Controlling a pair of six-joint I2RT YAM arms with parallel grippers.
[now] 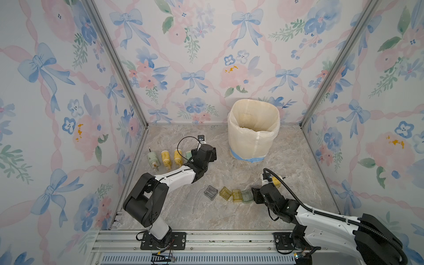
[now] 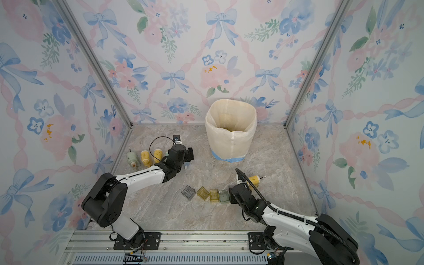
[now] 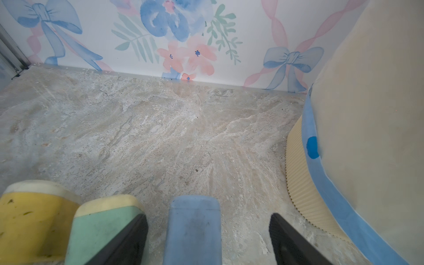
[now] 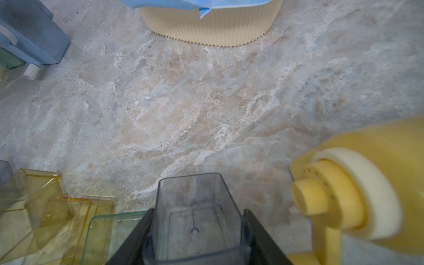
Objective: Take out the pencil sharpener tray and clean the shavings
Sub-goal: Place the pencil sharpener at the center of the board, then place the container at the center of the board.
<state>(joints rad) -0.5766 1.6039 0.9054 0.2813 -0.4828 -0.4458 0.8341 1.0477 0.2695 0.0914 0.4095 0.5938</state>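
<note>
A blue pencil sharpener stands on the marble floor between the fingers of my left gripper. That gripper is open, with a gap on each side of the sharpener. In both top views it hangs at the right end of the sharpener row and covers most of the blue one. My right gripper is shut on a clear grey tray, which looks empty inside. From above, this gripper sits at the right end of the tray row and hides the held tray.
A lined cream bin stands at the back. Pale green, yellow, yellow and green sharpeners line the left. Grey, yellow, yellow and green trays lie in front. Another yellow sharpener lies beside my right gripper.
</note>
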